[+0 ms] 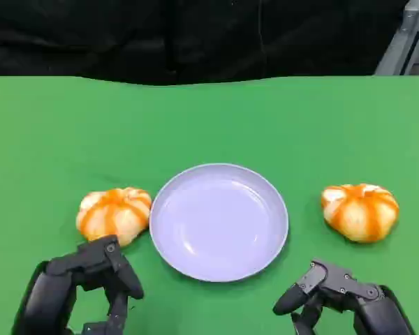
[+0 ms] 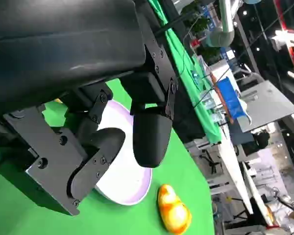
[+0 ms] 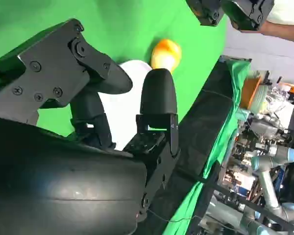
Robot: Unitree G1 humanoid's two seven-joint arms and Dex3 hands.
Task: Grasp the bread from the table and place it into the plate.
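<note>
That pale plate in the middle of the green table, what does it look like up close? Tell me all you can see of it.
The plate is round, shallow and pale lavender, with a smooth, slightly glossy surface and a raised rim. It lies flat on the green table and holds nothing. One orange-striped bread roll sits right at its rim on the robot's left side; another roll lies apart on the right. Neither hand touches it.

table cover (image 1: 209,118): green cloth, spread flat
backdrop (image 1: 181,35): black curtain, hung behind table
frame (image 1: 405,42): grey metal, seen far right
</note>
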